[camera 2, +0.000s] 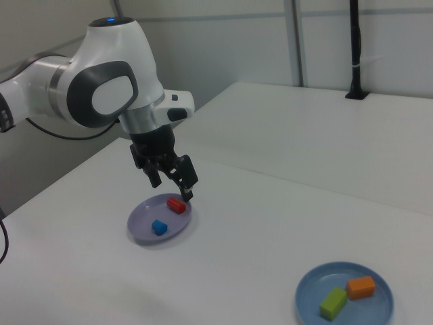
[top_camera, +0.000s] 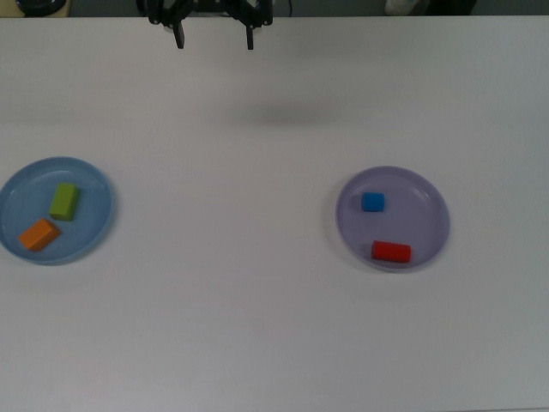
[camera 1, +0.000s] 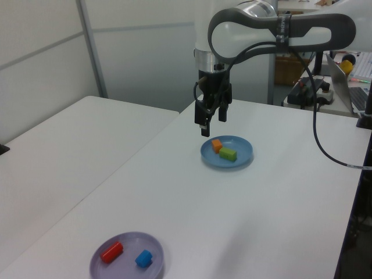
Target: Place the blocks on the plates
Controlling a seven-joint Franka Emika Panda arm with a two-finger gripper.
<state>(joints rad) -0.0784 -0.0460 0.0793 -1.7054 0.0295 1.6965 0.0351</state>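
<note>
All 4 blocks lie on plates: green bar point(top_camera: 64, 201) and orange bar point(top_camera: 39, 233) on the light blue plate point(top_camera: 96, 184), blue cube point(top_camera: 372, 202) and red piece point(top_camera: 391, 251) on the lavender plate point(top_camera: 429, 193). The gripper point(top_camera: 214, 39) hangs open and empty, above the table point(top_camera: 257, 326) and well apart from both plates. Little risk; only a low sweep could knock a plate. Between the plates there is free room.

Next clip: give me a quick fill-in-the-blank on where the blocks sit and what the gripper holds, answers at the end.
1. The green bar and the orange bar lie on the ____ plate.
2. The lavender plate holds the red piece and the ____ cube.
3. The gripper is open and holds ____.
4. The number of blocks lying on the bare table is ____.

Missing words: light blue; blue; nothing; zero
</note>
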